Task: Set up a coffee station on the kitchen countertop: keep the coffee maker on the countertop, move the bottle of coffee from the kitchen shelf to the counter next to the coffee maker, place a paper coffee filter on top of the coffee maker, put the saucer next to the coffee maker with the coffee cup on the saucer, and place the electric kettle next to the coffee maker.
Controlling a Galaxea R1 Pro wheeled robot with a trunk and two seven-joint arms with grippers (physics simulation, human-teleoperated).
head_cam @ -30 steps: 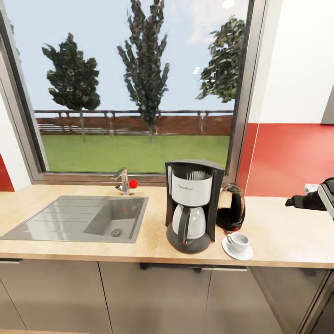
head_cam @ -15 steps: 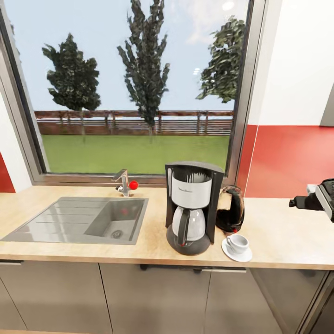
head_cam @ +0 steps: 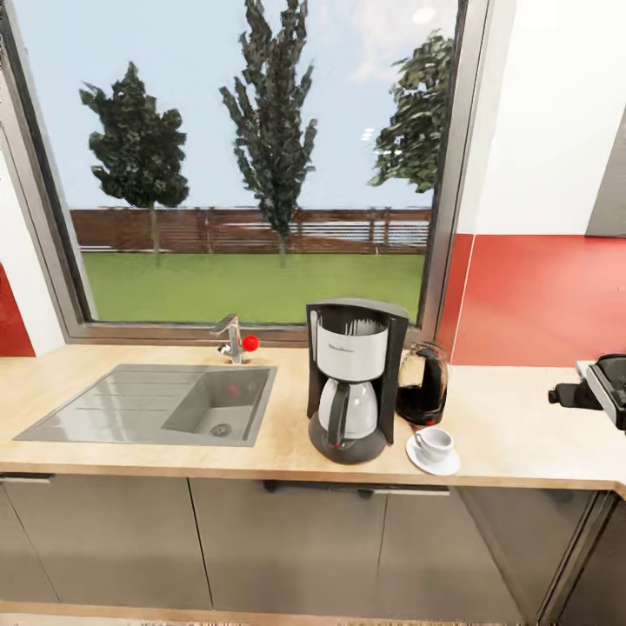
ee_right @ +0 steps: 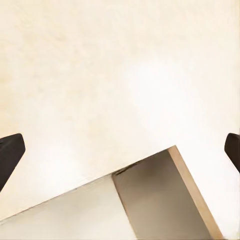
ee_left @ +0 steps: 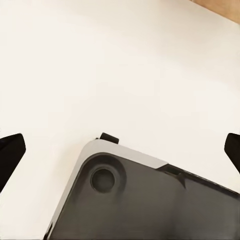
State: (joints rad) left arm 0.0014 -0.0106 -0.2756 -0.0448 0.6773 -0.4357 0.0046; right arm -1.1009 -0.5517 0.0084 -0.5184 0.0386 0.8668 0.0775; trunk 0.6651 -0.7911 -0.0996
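The black and white coffee maker (head_cam: 352, 378) stands on the light wooden countertop (head_cam: 522, 435) with its carafe in place. A white fluted shape shows in its top, perhaps a paper filter. The dark electric kettle (head_cam: 423, 382) stands right behind and beside it. In front of the kettle, a white cup (head_cam: 433, 442) sits on a white saucer (head_cam: 445, 467). My right arm (head_cam: 598, 391) hovers over the counter's right end, well apart from these. In the right wrist view my right gripper (ee_right: 120, 150) is open above bare countertop. My left gripper (ee_left: 120, 150) is open over a pale surface.
A grey sink (head_cam: 156, 404) with a faucet (head_cam: 230, 339) takes the counter's left half, under a large window. Grey cabinet doors (head_cam: 287, 548) run below. The counter's corner edge (ee_right: 175, 150) is seen in the right wrist view. A dark part of my base (ee_left: 145, 205) lies under the left gripper.
The whole head view has drawn back and shifted, so the counter things look smaller: the camera moved. My right arm has slid toward the picture's right edge.
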